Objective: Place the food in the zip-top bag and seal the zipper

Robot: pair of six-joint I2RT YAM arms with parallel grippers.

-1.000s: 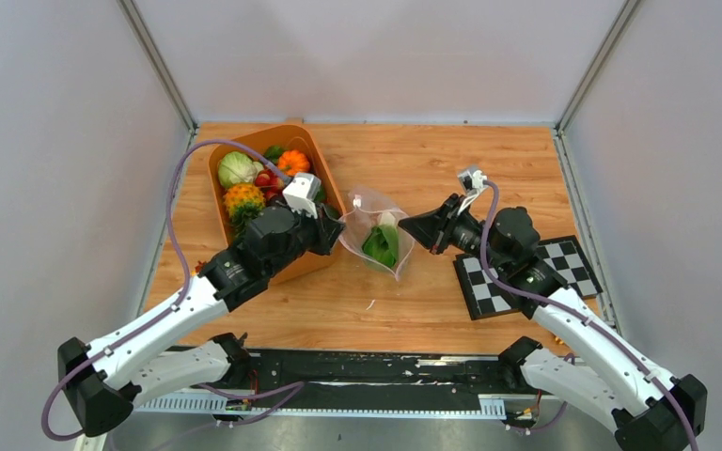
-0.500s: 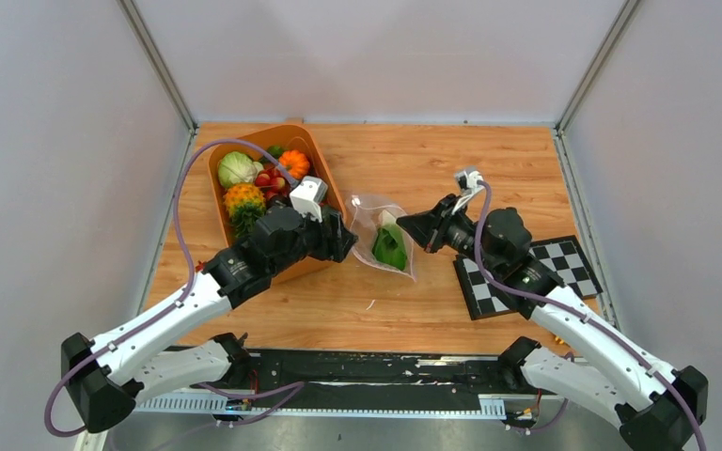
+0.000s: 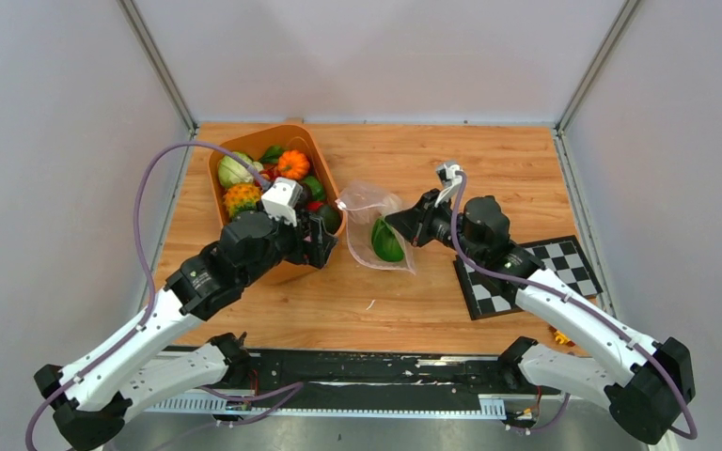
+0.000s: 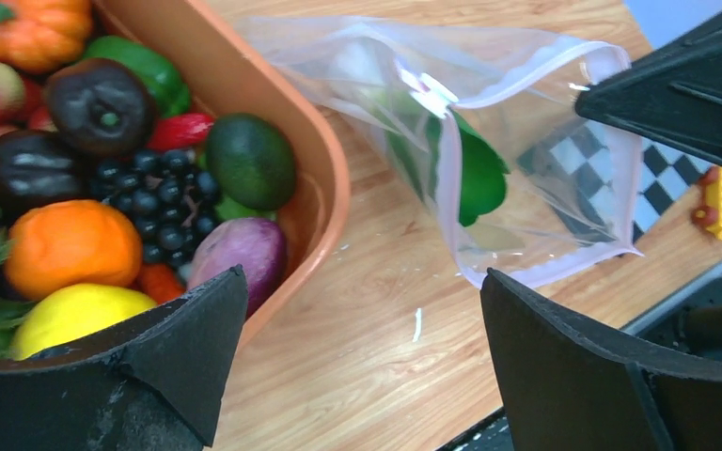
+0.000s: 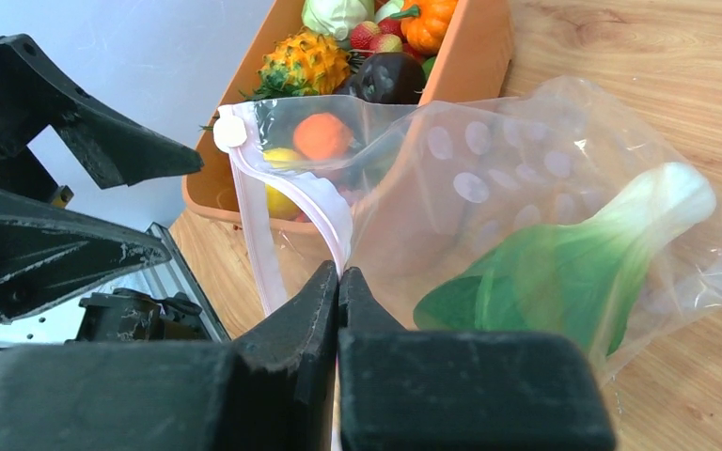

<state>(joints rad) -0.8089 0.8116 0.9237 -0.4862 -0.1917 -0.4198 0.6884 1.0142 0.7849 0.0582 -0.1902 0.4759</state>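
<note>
**newbie_op:** Quick check: where's your zip-top bag (image 3: 373, 218) sitting, and what's got hold of it?

**rig_regular:** It's on the counter (image 3: 432, 160) just right of the orange tub (image 4: 331, 178), between your two arms. Your right jaws are pinched shut on the bag, right on the pinkish zipper (image 5: 249, 235) at the mouth edge. That edge is lifted and the rest sags down toward the wood. The mouth looks parted and faces left toward the tub. One green bok choy (image 5: 564, 272) is inside, with its leaf end nearest the right jaws and its pale stem pointing away.

**newbie_op:** And your left side?

**rig_regular:** Your left jaws are spread wide and holding nothing. They hover at the near right corner of the tub, just left of the bag and not touching it. The rest of the food is in the tub:
- At the far end are an orange pumpkin (image 3: 292, 163), a pale cabbage (image 3: 233, 170) and a pineapple (image 3: 243, 198).
- Closer to the left jaws are an avocado (image 4: 250, 160), dark grapes (image 4: 155, 193), a purple onion (image 4: 249, 249), an orange (image 4: 72, 246) and a lemon (image 4: 80, 310).

The checkered board (image 3: 536, 268) lies flat to the right of the bag, partly under your right arm.
</note>
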